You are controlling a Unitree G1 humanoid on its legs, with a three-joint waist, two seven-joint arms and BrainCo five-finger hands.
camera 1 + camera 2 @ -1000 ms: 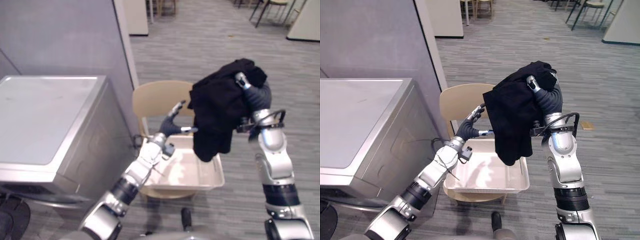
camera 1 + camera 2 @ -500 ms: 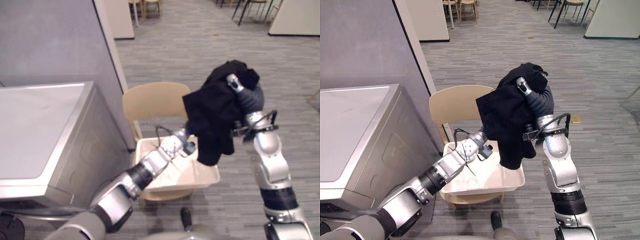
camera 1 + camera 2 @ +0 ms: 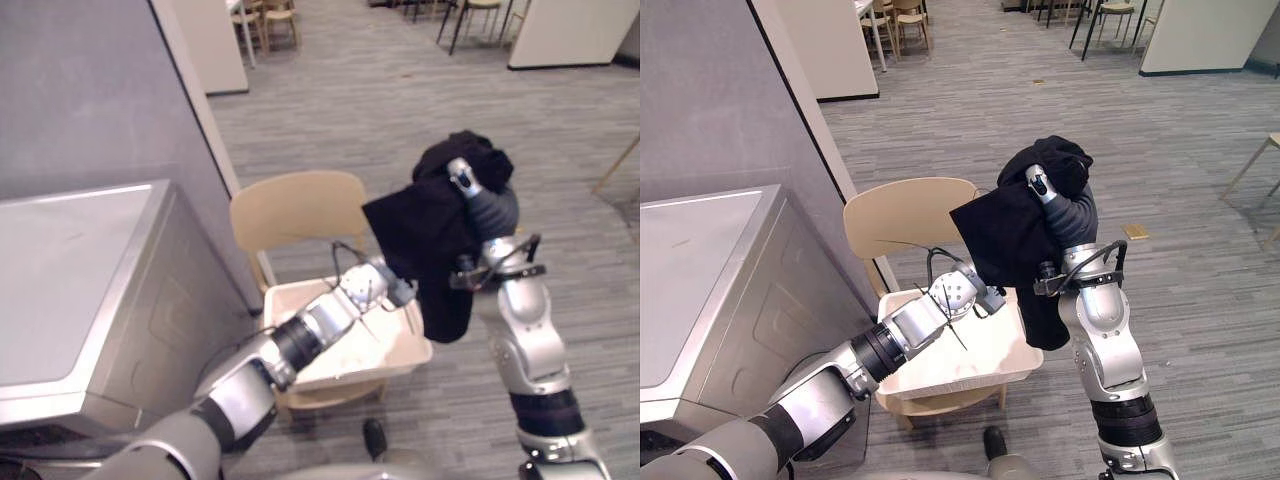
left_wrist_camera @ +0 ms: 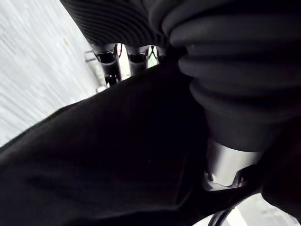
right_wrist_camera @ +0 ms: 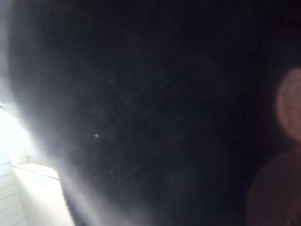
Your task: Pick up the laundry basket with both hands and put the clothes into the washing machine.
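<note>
My right hand [image 3: 493, 208] is raised at chest height over the chair, shut on a black garment [image 3: 425, 240] that drapes over it and hangs down. The left hand [image 3: 958, 292] reaches across the cream laundry basket [image 3: 950, 375] and meets the garment's lower left edge. In the left wrist view the black cloth [image 4: 117, 155] lies right against that hand, between its ribbed fingers and thumb. Dark cloth [image 5: 141, 117] covers the right wrist view. The basket sits on a beige chair [image 3: 295, 215]. The grey washing machine [image 3: 70, 270] stands at the left.
A grey partition wall [image 3: 90, 90] rises behind the washing machine. Open carpet [image 3: 580, 130] spreads to the right and beyond the chair. Wooden chairs [image 3: 262, 15] and tables stand far back.
The left hand has moved from above the basket's left side across to the hanging garment's lower edge. The right hand still holds the garment up. The camera has shifted.
</note>
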